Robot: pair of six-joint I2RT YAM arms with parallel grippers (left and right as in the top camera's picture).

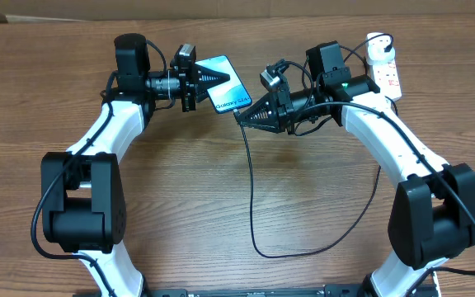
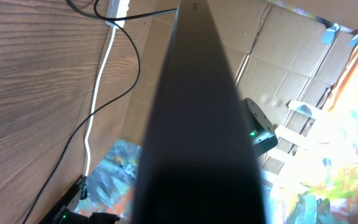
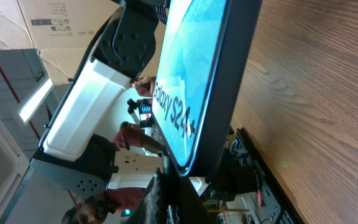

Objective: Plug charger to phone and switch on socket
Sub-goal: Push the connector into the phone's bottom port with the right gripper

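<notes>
Overhead: left hand (image 1: 214,77) clamps phone (image 1: 231,89); right hand (image 1: 244,117) pinches charger (image 1: 249,190).

Blue-screened phone (image 1: 225,82), black charger (image 1: 250,190) near its end

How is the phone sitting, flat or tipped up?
Tipped up. The left gripper pinches the phone, whose screen slants steeply over the wooden table.

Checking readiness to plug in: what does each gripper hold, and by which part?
Left gripper clamps the phone at its end away from the Galaxy text. Right gripper pinches the charger near its connector tip.
</notes>
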